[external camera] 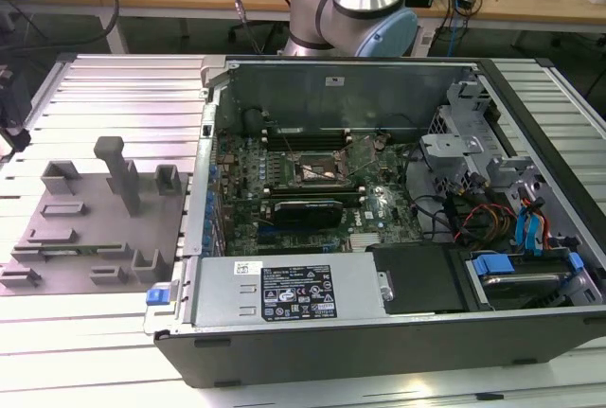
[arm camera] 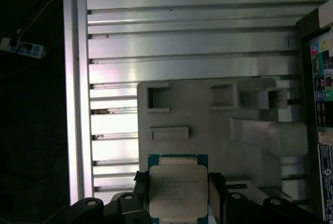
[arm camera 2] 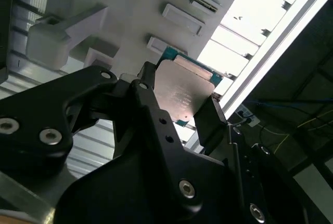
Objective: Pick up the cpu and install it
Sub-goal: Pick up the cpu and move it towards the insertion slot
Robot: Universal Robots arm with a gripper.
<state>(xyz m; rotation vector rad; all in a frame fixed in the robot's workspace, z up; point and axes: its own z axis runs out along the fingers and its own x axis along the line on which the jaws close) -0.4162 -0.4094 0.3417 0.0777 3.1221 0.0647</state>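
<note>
End effector (arm camera: 178,183) clamped on 2 opposite cpu (arm camera: 177,192) edges, over grey fixture plate (arm camera: 208,125), slatted table (arm camera: 182,42) beyond

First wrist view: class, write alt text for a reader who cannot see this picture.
The black pincer grips the cpu, a silver square chip with a green rim, by two opposite edges. Behind it lie a grey fixture plate with raised blocks and a ribbed metal table.
</note>
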